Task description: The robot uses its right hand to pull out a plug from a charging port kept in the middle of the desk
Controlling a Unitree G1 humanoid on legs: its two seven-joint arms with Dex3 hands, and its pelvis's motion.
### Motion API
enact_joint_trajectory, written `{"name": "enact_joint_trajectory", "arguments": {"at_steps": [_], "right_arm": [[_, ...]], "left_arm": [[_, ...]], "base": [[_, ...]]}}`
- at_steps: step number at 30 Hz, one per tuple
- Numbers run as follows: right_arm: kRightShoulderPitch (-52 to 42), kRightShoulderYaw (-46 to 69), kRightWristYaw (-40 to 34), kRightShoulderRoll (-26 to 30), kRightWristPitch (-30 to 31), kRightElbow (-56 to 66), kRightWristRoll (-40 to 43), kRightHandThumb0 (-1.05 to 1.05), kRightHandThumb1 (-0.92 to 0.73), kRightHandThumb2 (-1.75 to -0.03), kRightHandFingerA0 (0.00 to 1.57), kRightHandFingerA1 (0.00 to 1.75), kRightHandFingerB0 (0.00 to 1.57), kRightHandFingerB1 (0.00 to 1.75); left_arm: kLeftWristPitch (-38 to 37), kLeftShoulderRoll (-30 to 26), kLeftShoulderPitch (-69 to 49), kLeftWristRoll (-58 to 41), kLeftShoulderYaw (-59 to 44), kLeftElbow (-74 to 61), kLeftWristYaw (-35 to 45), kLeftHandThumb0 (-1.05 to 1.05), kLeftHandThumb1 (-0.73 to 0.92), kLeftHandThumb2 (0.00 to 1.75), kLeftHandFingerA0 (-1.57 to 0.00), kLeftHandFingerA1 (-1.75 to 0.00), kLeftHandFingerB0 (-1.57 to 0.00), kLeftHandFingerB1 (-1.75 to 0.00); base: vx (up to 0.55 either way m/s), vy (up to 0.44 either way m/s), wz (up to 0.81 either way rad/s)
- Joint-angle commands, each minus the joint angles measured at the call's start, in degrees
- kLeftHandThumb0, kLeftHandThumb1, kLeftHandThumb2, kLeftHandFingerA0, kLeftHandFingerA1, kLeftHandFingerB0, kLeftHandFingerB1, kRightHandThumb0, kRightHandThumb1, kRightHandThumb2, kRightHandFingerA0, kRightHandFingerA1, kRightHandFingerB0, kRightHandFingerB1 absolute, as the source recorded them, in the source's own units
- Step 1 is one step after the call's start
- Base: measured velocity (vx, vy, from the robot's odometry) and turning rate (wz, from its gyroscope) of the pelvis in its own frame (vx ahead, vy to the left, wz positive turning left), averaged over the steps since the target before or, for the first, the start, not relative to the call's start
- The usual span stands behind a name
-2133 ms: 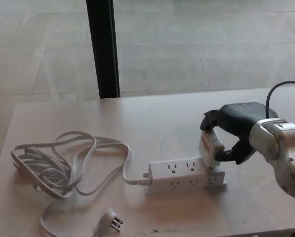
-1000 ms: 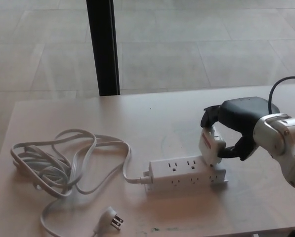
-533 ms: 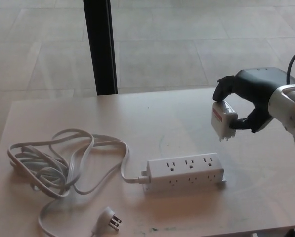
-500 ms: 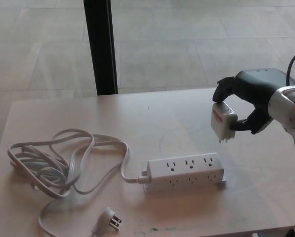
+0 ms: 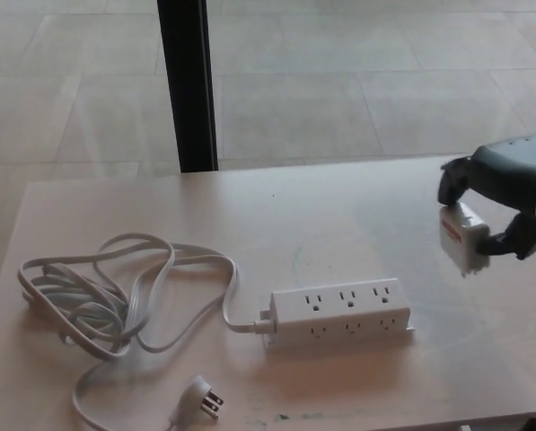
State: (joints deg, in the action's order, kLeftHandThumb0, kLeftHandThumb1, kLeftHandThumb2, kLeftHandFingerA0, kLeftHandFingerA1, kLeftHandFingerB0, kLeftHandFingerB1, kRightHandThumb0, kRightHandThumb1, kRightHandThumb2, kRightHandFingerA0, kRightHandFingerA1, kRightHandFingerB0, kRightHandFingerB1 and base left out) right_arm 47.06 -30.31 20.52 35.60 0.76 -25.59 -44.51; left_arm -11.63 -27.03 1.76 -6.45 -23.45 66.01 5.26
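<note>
Now Free of the Strip: White Plug Held at the Surface's Right Edge

Head view: Seen from above, the robot's right hand [image 5: 510,193], black with a pale wrist, reaches in from the right edge of the frame and is closed around a white plug [image 5: 462,237]. Its thumb presses the near side and its thick fingers curl over the far side. The plug, a blocky adapter with a red label on one face, hangs tilted under the hand, just above the pale surface [image 5: 339,215], and whether its lower end touches the surface cannot be told.

Well apart from the hand, down and to its left, a white power strip [image 5: 338,312] lies flat near the front of the surface. Two rows of three outlets show on its top and front faces, and none has anything plugged in. From the strip's end farthest from the hand, a white cord [image 5: 115,296] runs away in loose, overlapping loops toward the opposite side of the surface. The cord ends in a small flat wall plug [image 5: 202,398], which lies with its prongs exposed near the front edge, farther still from the hand.

Beyond the surface, a black upright post [image 5: 188,85] stands against a light tiled floor [image 5: 339,81]. The robot's left hand does not appear in the frame.
</note>
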Motion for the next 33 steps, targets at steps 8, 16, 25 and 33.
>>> {"name": "enact_joint_trajectory", "arguments": {"at_steps": [8,16,25,33], "right_arm": [[-3.77,-8.95,-4.55,5.33,-2.32,-5.25,-11.94,-0.44,-0.78,-0.71,0.78,1.64,0.68,0.94],[-6.84,-9.33,-6.78,0.23,-3.16,-3.24,-11.19,-0.42,-0.72,-0.71,0.81,1.53,0.61,0.77],[-8.93,-1.45,-7.1,-3.67,-6.26,-2.28,-4.03,-0.37,-0.6,-0.67,0.83,1.5,0.66,0.58],[-6.59,6.39,-0.26,0.91,-4.31,1.55,-0.81,-0.61,-0.64,-0.6,0.85,1.32,0.38,0.37]], "left_arm": [[-0.37,-0.96,-0.44,-1.92,-1.04,-0.05,0.78,-0.72,0.92,0.7,-0.81,-0.54,-0.56,-0.43],[-0.45,-1.07,-0.47,-1.95,-0.9,-0.16,0.72,-0.73,0.92,0.7,-0.8,-0.52,-0.57,-0.43],[-0.91,-1.08,-0.97,-2.15,-1.01,0.06,1.01,-0.72,0.92,0.7,-0.81,-0.54,-0.56,-0.43],[-1.41,-1.21,-2.15,-1.98,-0.88,0.46,1.04,-0.74,0.92,0.72,-0.79,-0.54,-0.54,-0.42]], "base": [[0.0,0.0,0.0],[0.0,0.0,0.0],[0.0,0.0,0.0],[0.0,0.0,0.0]]}}
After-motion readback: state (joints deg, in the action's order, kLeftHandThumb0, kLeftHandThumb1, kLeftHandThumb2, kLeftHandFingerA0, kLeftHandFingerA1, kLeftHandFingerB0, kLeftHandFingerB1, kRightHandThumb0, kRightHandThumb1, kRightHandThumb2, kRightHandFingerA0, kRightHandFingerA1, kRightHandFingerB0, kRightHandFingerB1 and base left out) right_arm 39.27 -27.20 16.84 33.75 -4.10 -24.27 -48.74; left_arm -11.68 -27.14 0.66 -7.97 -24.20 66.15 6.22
